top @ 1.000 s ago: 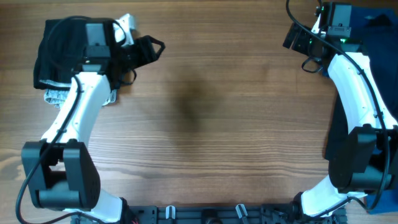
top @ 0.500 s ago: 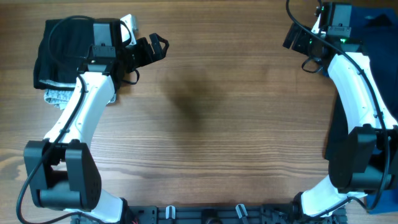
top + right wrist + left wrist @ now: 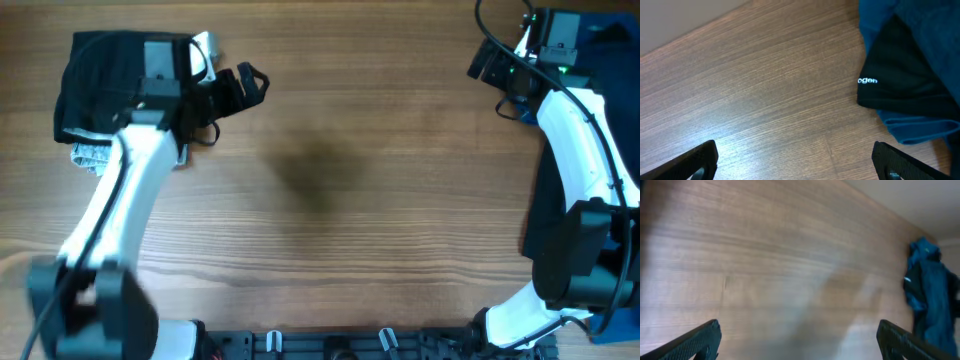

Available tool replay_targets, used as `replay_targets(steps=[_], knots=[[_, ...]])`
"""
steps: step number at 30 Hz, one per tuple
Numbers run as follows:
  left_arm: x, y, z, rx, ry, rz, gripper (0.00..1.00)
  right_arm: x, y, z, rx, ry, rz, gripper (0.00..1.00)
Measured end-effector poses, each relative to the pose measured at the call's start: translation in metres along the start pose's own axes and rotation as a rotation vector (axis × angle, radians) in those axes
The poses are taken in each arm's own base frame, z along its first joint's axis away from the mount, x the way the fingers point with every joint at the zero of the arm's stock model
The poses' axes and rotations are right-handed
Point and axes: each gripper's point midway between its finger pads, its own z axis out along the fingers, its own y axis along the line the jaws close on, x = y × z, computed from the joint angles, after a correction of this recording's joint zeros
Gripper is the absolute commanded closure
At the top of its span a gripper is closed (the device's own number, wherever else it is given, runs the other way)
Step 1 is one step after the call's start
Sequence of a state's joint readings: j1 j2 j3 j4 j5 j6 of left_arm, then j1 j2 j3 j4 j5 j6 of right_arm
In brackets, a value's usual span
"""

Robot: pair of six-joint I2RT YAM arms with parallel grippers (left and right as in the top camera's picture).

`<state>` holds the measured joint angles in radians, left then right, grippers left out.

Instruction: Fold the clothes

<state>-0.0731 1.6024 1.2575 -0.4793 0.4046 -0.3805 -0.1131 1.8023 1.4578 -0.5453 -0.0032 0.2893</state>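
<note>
The clothes lie in two groups. A folded black garment (image 3: 100, 80) sits at the table's far left corner, with a light denim piece (image 3: 90, 155) showing under its front edge. My left gripper (image 3: 250, 85) hangs just right of that stack, open and empty, over bare wood (image 3: 800, 345). At the right edge lie royal-blue clothes (image 3: 610, 45) and a black piece (image 3: 540, 200) beneath my right arm. My right gripper (image 3: 490, 68) stands open and empty (image 3: 800, 167). Ahead and right of it are the blue fabric (image 3: 920, 20) and a black garment with white lettering (image 3: 900, 75).
The wooden table (image 3: 340, 200) spans the whole view between the two arms. The blue pile (image 3: 925, 295) shows far off in the left wrist view. A rail with clips (image 3: 330, 345) runs along the near edge.
My left gripper's jaws have spread wider and it has drifted slightly toward me. My right gripper has shifted a little right and toward me.
</note>
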Motion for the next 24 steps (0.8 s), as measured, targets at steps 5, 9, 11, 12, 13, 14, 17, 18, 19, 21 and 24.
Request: replay_targets(steps=[5, 9, 11, 12, 13, 14, 17, 18, 19, 21, 24], knots=[[-0.02, -0.086, -0.163, 0.172, -0.367, 0.173, 0.0, 0.006, 0.052, -0.026, -0.081, -0.033, -0.083, 0.0], [0.006, -0.118, -0.256, 0.27, -0.569, 0.268, 0.0, 0.042, 0.202, -0.153, -0.425, -0.164, -0.32, 0.01], [0.017, -0.124, -0.28, 0.295, -0.621, 0.293, 0.0, 0.031, 0.21, -0.235, -0.545, -0.302, -0.326, 0.0], [0.022, -0.126, -0.289, 0.306, -0.645, 0.304, 0.0, 0.022, 0.201, -0.269, -0.575, -0.372, -0.309, 0.0], [0.034, -0.123, -0.296, 0.317, -0.667, 0.314, 0.0, 0.012, 0.186, -0.314, -0.614, -0.471, -0.284, 0.0], [0.046, -0.118, -0.296, 0.321, -0.676, 0.319, 0.0, 0.009, 0.175, -0.346, -0.645, -0.536, -0.27, 0.01], [0.079, -0.082, -0.255, 0.282, -0.597, 0.281, 0.0, 0.011, 0.145, -0.415, -0.71, -0.68, -0.238, 0.01], [0.09, -0.067, -0.237, 0.26, -0.562, 0.261, 0.0, 0.013, 0.137, -0.429, -0.722, -0.707, -0.232, 0.0], [0.109, -0.045, -0.215, 0.231, -0.522, 0.234, 0.0, 0.017, 0.127, -0.444, -0.735, -0.736, -0.225, 0.01], [0.12, -0.033, -0.205, 0.227, -0.525, 0.231, 0.0, 0.033, 0.096, -0.448, -0.67, -0.72, -0.208, 0.0], [0.157, 0.011, -0.166, 0.151, -0.43, 0.16, 0.0, 0.053, 0.056, -0.45, -0.563, -0.701, -0.173, 0.0]])
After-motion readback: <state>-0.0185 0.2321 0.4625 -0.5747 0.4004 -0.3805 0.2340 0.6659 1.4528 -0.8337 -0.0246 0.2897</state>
